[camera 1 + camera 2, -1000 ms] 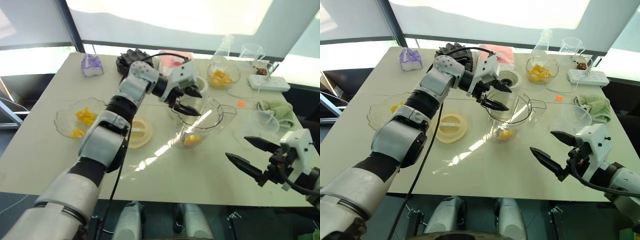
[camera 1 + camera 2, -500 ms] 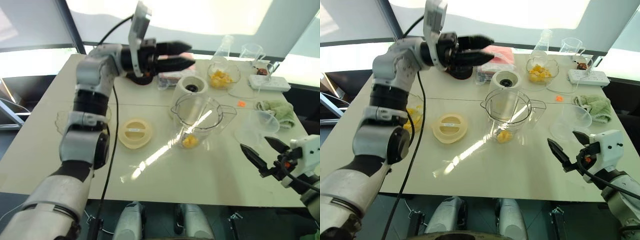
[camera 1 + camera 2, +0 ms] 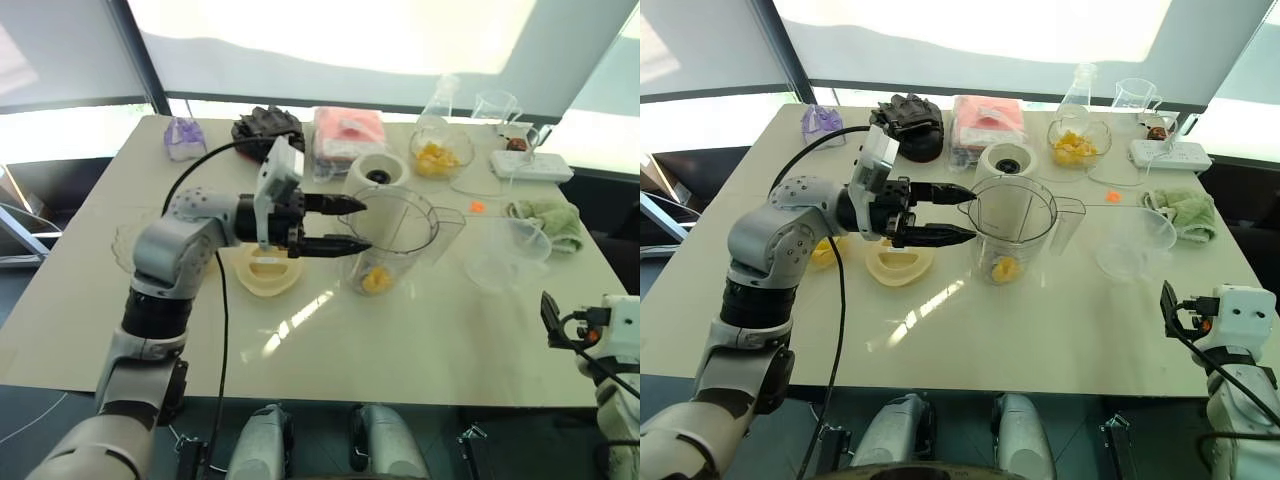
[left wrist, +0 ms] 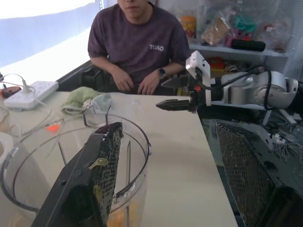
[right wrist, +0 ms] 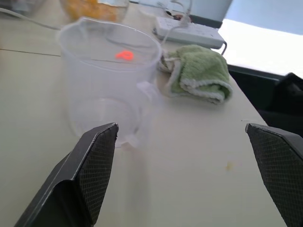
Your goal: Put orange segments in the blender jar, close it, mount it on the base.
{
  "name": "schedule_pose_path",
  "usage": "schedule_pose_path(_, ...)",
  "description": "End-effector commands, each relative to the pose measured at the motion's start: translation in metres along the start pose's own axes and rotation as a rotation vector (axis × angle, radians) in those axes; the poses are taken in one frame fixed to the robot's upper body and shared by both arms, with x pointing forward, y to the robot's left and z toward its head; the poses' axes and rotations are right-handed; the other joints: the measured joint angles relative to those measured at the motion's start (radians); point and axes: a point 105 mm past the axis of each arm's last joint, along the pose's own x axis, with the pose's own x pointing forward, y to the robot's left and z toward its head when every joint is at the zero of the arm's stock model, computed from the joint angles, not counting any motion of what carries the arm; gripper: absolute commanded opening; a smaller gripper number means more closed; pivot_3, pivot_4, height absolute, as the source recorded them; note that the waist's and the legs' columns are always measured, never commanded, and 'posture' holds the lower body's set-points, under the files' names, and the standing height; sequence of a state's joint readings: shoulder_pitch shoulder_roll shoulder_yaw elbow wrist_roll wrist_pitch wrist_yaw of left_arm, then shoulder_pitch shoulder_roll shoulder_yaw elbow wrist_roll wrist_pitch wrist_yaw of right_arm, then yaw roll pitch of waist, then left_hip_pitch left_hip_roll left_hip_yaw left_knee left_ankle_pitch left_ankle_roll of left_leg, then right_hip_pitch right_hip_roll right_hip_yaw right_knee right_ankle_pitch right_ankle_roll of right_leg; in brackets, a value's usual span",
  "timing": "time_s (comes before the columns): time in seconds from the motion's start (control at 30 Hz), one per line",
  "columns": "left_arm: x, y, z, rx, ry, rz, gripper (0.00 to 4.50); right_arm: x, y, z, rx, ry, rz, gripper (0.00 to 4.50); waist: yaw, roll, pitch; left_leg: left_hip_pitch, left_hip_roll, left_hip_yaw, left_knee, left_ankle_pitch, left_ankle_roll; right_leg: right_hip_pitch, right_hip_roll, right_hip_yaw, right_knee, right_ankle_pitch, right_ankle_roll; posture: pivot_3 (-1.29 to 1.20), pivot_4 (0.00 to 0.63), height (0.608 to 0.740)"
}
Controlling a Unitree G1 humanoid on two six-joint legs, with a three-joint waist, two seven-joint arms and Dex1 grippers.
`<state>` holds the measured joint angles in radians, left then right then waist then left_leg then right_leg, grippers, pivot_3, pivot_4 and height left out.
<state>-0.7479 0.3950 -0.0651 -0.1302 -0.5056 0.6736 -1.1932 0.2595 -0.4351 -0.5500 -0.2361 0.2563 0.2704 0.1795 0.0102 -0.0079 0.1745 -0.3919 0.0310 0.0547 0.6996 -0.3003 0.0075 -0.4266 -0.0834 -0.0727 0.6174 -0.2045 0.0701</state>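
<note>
Nearest, at about 4 o'clock off the tabletop (image 3: pixel 1060 330) edge, the right hand (image 3: pixel 1168 303) is moving with its fingers spread wide and nothing in them, so not much trouble is expected from that side unless it gets swung in toward the small clear beaker (image 3: pixel 1135 243) just beyond it.

Mid-table is where things could get messy. The left hand (image 3: pixel 962 212) is held level at roughly 9 o'clock of the blender jar (image 3: pixel 1013 228), fingers parted and empty, tips right by the rim. A few orange segments (image 3: pixel 1004 269) can be seen lying in the jar's bottom. If the hand gets pushed sideways, the jar could easily be knocked over or shoved into the base (image 3: pixel 1005 161) standing just behind it at 12 o'clock, and the fruit spilled.

The flat cream lid (image 3: pixel 900 262) lies under the left forearm, so it could be scraped off its spot. Farther back, more fruit sits in a glass bowl (image 3: pixel 1080 142).
</note>
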Motion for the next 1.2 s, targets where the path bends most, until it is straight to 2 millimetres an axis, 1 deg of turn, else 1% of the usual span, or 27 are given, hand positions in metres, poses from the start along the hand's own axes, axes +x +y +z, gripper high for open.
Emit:
schedule_pose_path(0.03,-0.003,0.002,0.005,0.037,-0.009,0.03,3.23,0.012,-0.001,0.003,0.029,-0.044,-0.03,4.5,0.0,0.0,0.0,0.0,0.0,0.0,0.0,0.0,0.0,0.0,0.001,0.001,0.0,0.0,0.0,0.0,0.15,0.74)
schedule_pose_path(0.1,-0.005,0.002,0.001,0.03,-0.001,0.057,3.23,0.018,0.006,0.0,0.041,-0.05,-0.014,4.5,-0.001,0.001,0.0,0.0,0.0,0.0,-0.002,0.0,0.0,-0.001,0.002,0.002,0.0,0.0,0.0,0.0,0.15,0.74)
schedule_pose_path(0.23,-0.008,0.004,-0.001,0.017,-0.005,0.097,3.23,0.028,0.012,-0.005,0.048,-0.05,-0.016,4.5,-0.001,0.002,0.0,0.001,0.0,0.0,-0.003,0.0,0.0,-0.002,0.003,0.003,0.0,0.001,-0.002,0.0,0.15,0.74)
schedule_pose_path(0.37,-0.009,0.003,0.0,0.015,-0.009,0.11,3.23,0.033,0.01,-0.008,0.044,-0.054,-0.037,4.5,0.002,0.002,0.0,0.0,0.0,0.001,-0.003,0.0,0.0,-0.002,0.002,0.005,-0.001,0.001,-0.001,0.0,0.15,0.74)
schedule_pose_path(0.53,-0.008,0.0,-0.001,0.011,0.005,0.101,3.23,0.048,0.008,-0.013,0.032,-0.054,-0.063,4.5,-0.003,0.002,0.0,0.001,-0.001,0.003,-0.003,0.0,0.0,-0.002,0.003,0.008,-0.001,0.0,0.0,0.0,0.15,0.74)
schedule_pose_path(0.7,-0.009,-0.001,0.0,0.014,0.014,0.097,3.23,0.063,0.011,-0.013,0.022,-0.068,-0.086,4.5,-0.008,0.002,0.0,0.001,-0.001,0.003,-0.003,0.0,0.0,-0.002,0.003,0.009,-0.001,0.001,-0.001,0.0,0.15,0.74)
schedule_pose_path(0.83,-0.009,0.0,0.0,0.014,0.014,0.1,3.23,0.076,0.017,-0.011,0.019,-0.089,-0.107,4.5,-0.021,0.002,0.0,0.001,-0.001,0.003,-0.003,0.0,0.0,-0.002,0.004,0.009,-0.001,0.0,-0.001,0.0,0.15,0.74)
schedule_pose_path(0.93,-0.009,-0.001,0.0,0.014,0.015,0.102,3.23,0.082,0.02,-0.011,0.022,-0.098,-0.11,4.5,-0.024,0.002,0.001,0.001,-0.001,0.004,-0.003,0.0,0.0,-0.002,0.004,0.01,-0.001,0.001,-0.001,0.0,0.15,0.74)
schedule_pose_path(1.03,-0.01,-0.001,0.0,0.018,0.02,0.113,3.23,0.091,0.027,-0.008,0.025,-0.105,-0.11,4.5,-0.028,0.002,0.001,0.001,-0.001,0.004,-0.004,0.0,0.0,-0.002,0.004,0.01,-0.001,0.002,-0.003,0.0,0.15,0.74)
schedule_pose_path(1.07,-0.01,-0.001,0.0,0.019,0.02,0.117,3.26,0.093,0.028,-0.007,0.027,-0.111,-0.108,3.95,-0.029,0.002,0.001,0.001,-0.001,0.005,-0.004,0.0,0.0,-0.002,0.004,0.011,-0.001,0.002,-0.003,0.0,0.15,0.74)
schedule_pose_path(1.1,-0.011,-0.001,0.001,0.018,0.02,0.121,3.26,0.094,0.029,-0.006,0.026,-0.116,-0.105,3.6,-0.029,0.002,0.001,0.001,-0.001,0.005,-0.004,0.0,0.0,-0.002,0.004,0.011,-0.001,0.002,-0.003,0.0,0.15,0.74)
schedule_pose_path(1.17,-0.012,-0.001,0.001,0.015,0.017,0.127,3.26,0.095,0.03,-0.007,0.021,-0.118,-0.104,2.56,-0.027,0.002,0.001,0.001,-0.001,0.005,-0.004,0.0,0.0,-0.003,0.004,0.011,-0.001,0.002,-0.003,0.0,0.15,0.74)
schedule_pose_path(1.2,-0.012,-0.001,0.001,0.013,0.016,0.13,3.26,0.095,0.03,-0.008,0.019,-0.117,-0.105,2.14,-0.027,0.002,0.001,0.001,-0.001,0.005,-0.004,0.0,0.0,-0.003,0.004,0.011,-0.001,0.002,-0.003,0.0,0.15,0.74)
